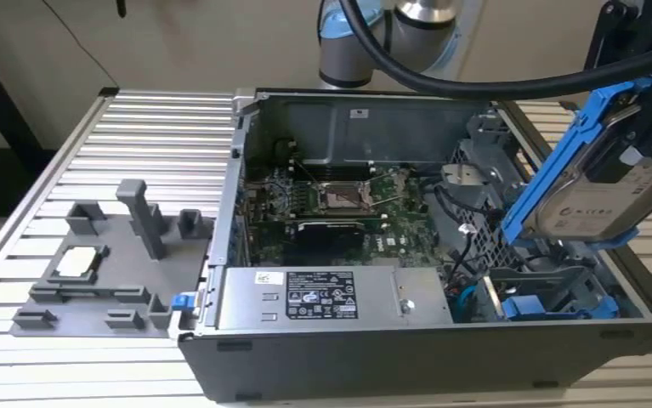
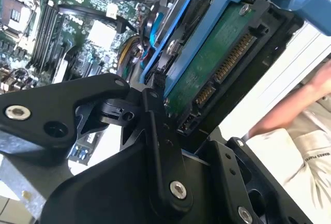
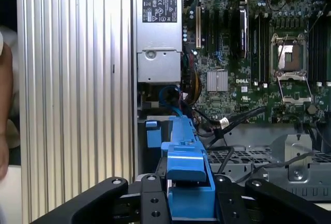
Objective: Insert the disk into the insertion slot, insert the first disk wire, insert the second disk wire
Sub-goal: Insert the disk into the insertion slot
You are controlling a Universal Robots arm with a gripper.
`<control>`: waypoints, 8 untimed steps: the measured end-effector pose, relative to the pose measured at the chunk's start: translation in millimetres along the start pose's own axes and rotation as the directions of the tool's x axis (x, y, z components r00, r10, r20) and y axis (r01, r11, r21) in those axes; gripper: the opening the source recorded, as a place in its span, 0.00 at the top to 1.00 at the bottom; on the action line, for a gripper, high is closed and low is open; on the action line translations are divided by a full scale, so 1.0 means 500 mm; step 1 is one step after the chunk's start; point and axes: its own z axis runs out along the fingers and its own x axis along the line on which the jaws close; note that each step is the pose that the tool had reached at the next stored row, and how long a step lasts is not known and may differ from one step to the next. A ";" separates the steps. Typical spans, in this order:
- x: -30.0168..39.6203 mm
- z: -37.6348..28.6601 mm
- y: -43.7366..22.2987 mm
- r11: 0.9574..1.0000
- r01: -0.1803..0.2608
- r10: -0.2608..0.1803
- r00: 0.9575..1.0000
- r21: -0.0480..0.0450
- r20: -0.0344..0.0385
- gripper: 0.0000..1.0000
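The disk (image 1: 598,204) hangs tilted in the air at the right of the exterior view, its blue carrier (image 1: 564,144) running up toward the upper right corner and its white label facing the camera. The gripper (image 1: 634,153) is clamped on the disk; in the first wrist view the carrier's blue end sits pinched between the two black fingers (image 3: 150,195), and in the second wrist view the disk's green circuit board (image 2: 207,69) and its row of connectors face the camera just beside a finger. The disk's lower end is above the insertion slot (image 1: 552,285), a grey cage with blue rails (image 1: 530,308) in the lower right corner of the open computer case (image 1: 303,361); the disk is not in the slot. Toward the exterior view's left inside the case lie the power supply (image 1: 303,297) with its label and, above it in the frame, the motherboard (image 1: 326,200). A thick black cable (image 1: 473,85) arcs across the top of the exterior view from the robot arm (image 1: 399,34). The case stands on a ribbed aluminium table (image 1: 144,127), and a grey fixture tray (image 1: 104,263) lies on it at the exterior view's left. A person's hand (image 2: 289,110) and light sleeve (image 2: 305,151) show beyond the disk in the second wrist view.
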 end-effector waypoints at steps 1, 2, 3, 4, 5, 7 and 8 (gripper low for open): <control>0.002 0.000 -0.002 1.000 0.000 0.000 1.000 0.000 0.000 0.67; 0.003 0.000 -0.003 1.000 0.000 0.000 1.000 0.000 0.000 0.67; 0.005 0.000 -0.006 1.000 0.000 0.000 1.000 -0.001 0.000 0.67; 0.007 0.000 -0.008 1.000 0.000 0.000 1.000 -0.001 0.000 0.67; 0.009 0.000 -0.010 1.000 0.000 0.000 1.000 -0.002 0.000 0.67; 0.012 -0.001 -0.015 1.000 0.000 0.000 1.000 -0.003 0.000 0.67; 0.014 -0.001 -0.017 1.000 0.000 0.000 1.000 -0.003 0.000 0.67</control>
